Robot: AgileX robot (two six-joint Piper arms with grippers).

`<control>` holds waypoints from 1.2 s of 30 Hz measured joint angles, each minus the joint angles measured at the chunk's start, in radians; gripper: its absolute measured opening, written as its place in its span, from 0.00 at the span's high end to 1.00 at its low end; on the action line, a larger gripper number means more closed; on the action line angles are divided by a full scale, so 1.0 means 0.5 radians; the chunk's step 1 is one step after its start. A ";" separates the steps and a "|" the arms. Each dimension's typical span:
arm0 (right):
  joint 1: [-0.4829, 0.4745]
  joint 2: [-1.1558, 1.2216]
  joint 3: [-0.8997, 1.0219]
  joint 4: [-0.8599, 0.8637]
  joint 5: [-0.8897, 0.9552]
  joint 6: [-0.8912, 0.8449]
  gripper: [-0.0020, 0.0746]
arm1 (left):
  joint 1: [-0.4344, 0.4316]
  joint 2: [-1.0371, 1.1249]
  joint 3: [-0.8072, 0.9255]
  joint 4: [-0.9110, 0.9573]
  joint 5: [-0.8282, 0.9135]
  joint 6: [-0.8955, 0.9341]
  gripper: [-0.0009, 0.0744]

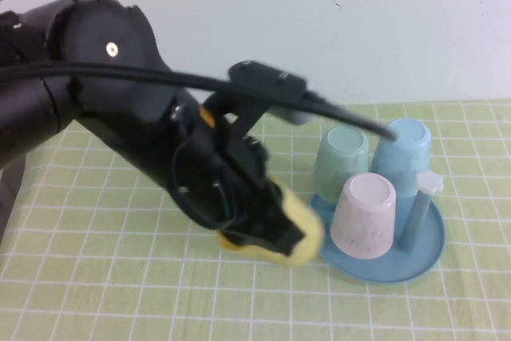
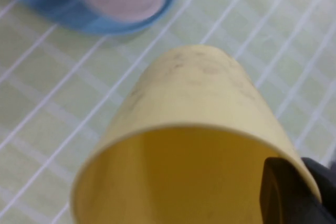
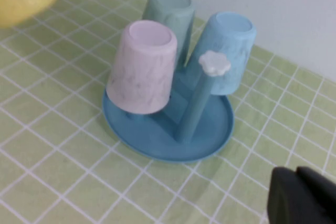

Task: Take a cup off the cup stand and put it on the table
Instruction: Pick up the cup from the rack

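left end effector (image 1: 279, 233) grips yellow cup (image 1: 307, 233), tilted high over tabletop (image 1: 96, 277) for set-down | pink cup (image 1: 364, 215) on stand (image 1: 415, 257) | right end effector (image 3: 302, 195), lower right, state unclear

A small pale pink, faintly speckled plastic tumbler (image 1: 363, 215) sits upside down over a post of the round blue plastic tray-style cup stand (image 1: 427, 249) — its flat base faces up, its wide rim sits low near the tray floor. It occupies the stand's front position, nearest the camera. One bare blue post with a white flower-shaped cap (image 3: 214, 63) stands upright beside it. The stand rests on the light green cloth-covered table with a white grid (image 1: 96, 277).

The left gripper (image 1: 275, 229) hangs just left of the stand; the right gripper (image 3: 302, 195) sits apart from it.
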 joint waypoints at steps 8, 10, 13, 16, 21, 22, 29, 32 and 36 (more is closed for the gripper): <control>0.000 0.000 0.074 -0.108 0.069 -0.011 0.98 | 0.000 0.107 -0.007 0.841 0.056 -0.342 0.98; 0.000 0.000 0.122 -0.112 0.069 -0.011 0.98 | 0.000 0.177 -0.016 0.927 0.056 -0.353 0.98; 0.000 0.000 0.188 -0.117 0.069 -0.011 0.98 | 0.000 0.312 -0.016 0.981 0.056 -0.358 0.98; 0.000 0.000 0.198 -0.120 0.064 -0.011 0.98 | 0.000 0.443 -0.016 0.996 0.048 -0.358 0.98; 0.000 0.000 0.198 -0.120 0.051 -0.011 0.98 | 0.000 0.640 -0.016 1.007 0.026 -0.350 0.98; 0.000 0.000 0.198 -0.120 0.051 -0.011 0.98 | 0.000 0.664 -0.016 1.007 0.027 -0.350 0.98; 0.000 0.000 0.198 -0.120 0.050 -0.011 0.98 | 0.000 0.715 -0.044 1.011 0.020 -0.405 0.65; 0.000 0.000 0.198 -0.120 0.050 -0.011 0.98 | 0.000 0.715 -0.098 1.011 0.052 -0.418 0.43; 0.000 0.000 0.198 -0.120 0.050 -0.011 0.98 | 0.000 0.702 -0.237 0.996 0.163 -0.457 0.29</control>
